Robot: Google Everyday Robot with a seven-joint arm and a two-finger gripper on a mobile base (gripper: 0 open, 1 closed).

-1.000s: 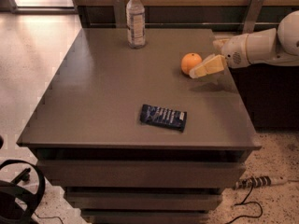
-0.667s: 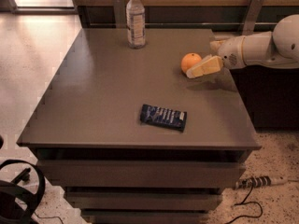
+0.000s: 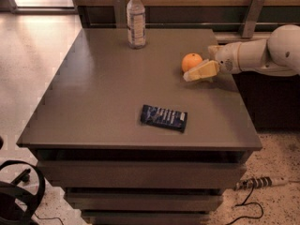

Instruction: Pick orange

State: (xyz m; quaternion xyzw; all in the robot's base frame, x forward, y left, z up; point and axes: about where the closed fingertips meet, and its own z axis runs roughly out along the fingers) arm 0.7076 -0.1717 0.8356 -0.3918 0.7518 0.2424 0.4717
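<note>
The orange is a small round bright-orange fruit on the right side of the brown table, near its right edge. My gripper reaches in from the right on a white arm. It is open, low over the table. Its near yellowish finger lies just in front of the orange, touching or almost touching it. The far finger shows behind and to the right of the fruit. The orange rests on the table between them.
A plastic water bottle stands upright at the table's back edge. A dark blue snack packet lies flat near the front middle. A wooden wall with metal brackets is behind. Cables lie on the floor.
My gripper has slid a little to the left, so the near finger reaches further along the front of the orange. The orange, bottle and packet have not moved.
</note>
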